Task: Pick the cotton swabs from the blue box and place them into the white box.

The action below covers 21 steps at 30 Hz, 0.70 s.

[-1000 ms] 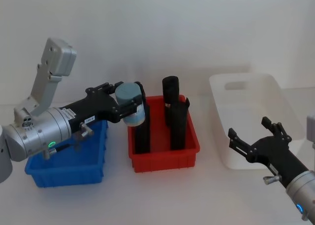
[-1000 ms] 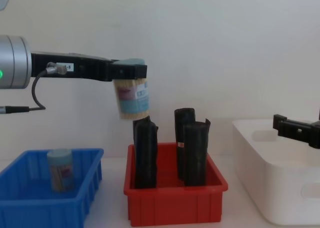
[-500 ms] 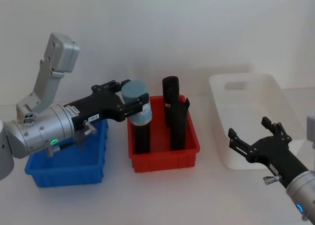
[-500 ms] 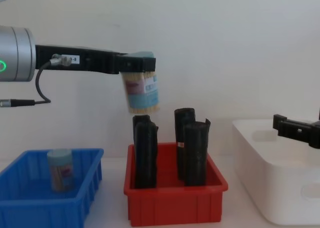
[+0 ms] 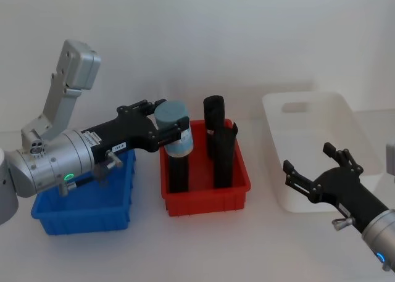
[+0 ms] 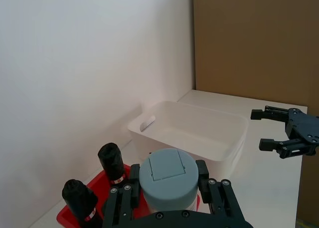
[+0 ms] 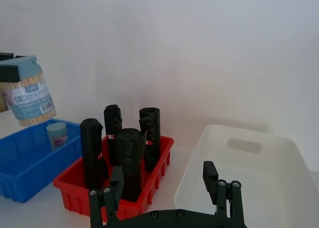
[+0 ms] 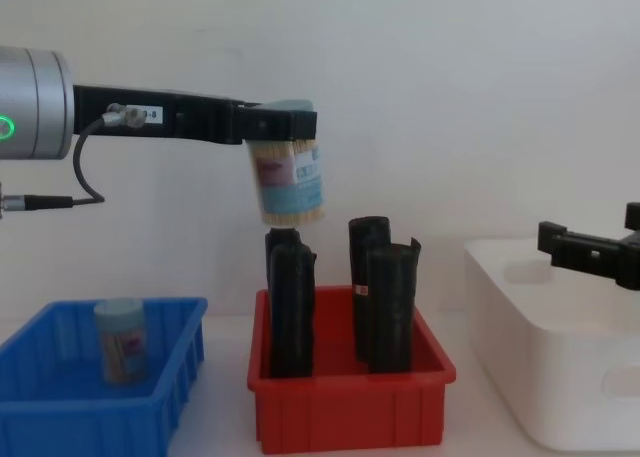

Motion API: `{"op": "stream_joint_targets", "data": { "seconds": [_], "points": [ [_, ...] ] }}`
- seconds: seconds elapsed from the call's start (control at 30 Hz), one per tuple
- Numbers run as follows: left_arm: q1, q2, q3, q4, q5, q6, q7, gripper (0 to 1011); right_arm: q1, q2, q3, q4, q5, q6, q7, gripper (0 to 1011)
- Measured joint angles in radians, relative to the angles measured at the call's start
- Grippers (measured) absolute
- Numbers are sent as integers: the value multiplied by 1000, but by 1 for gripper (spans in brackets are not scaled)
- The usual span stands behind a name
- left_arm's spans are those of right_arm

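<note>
My left gripper point(image 5: 168, 131) is shut on one tub of cotton swabs point(image 5: 174, 131), held by its pale blue lid point(image 6: 168, 180) in the air above the red bin's left side. The tub point(image 8: 290, 183) hangs slightly tilted, just above a black roll. A second tub of cotton swabs point(image 8: 122, 339) stands upright in the blue box point(image 8: 60, 417) at the left. The white box point(image 5: 290, 195) sits at the right. My right gripper point(image 5: 308, 158) hovers open in front of that box's near edge, with nothing between its fingers.
A red bin point(image 5: 203, 202) with four tall black rolls point(image 5: 221, 146) stands between the blue box point(image 5: 80, 217) and the white box point(image 8: 540, 377). A white wall runs close behind all three. Bare table lies in front of the bins.
My left gripper has carried the tub slightly up and to the right, above the red bin. The right gripper has shifted slightly.
</note>
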State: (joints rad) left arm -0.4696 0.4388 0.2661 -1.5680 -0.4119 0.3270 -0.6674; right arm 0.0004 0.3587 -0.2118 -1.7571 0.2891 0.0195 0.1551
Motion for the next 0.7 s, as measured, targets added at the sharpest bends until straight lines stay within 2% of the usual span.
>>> {"op": "stream_joint_targets", "data": {
  "seconds": [0.13,0.2,0.4,0.43,0.7],
  "points": [
    [0,0,0,0,0,0,-1,671,20,6,5,11,6,-6,56,1002],
    [-1,0,0,0,-1,1,-2,671,24,7,5,13,6,-6,65,1002],
    [-1,0,0,-1,-1,1,-3,671,76,5,8,48,9,-11,170,1002],
    [-1,-1,0,-1,-1,1,-3,671,76,5,8,48,9,-11,170,1002],
    [-2,0,0,-1,-2,1,-4,671,171,-17,-2,118,-13,-8,311,1002]
  ]
}}
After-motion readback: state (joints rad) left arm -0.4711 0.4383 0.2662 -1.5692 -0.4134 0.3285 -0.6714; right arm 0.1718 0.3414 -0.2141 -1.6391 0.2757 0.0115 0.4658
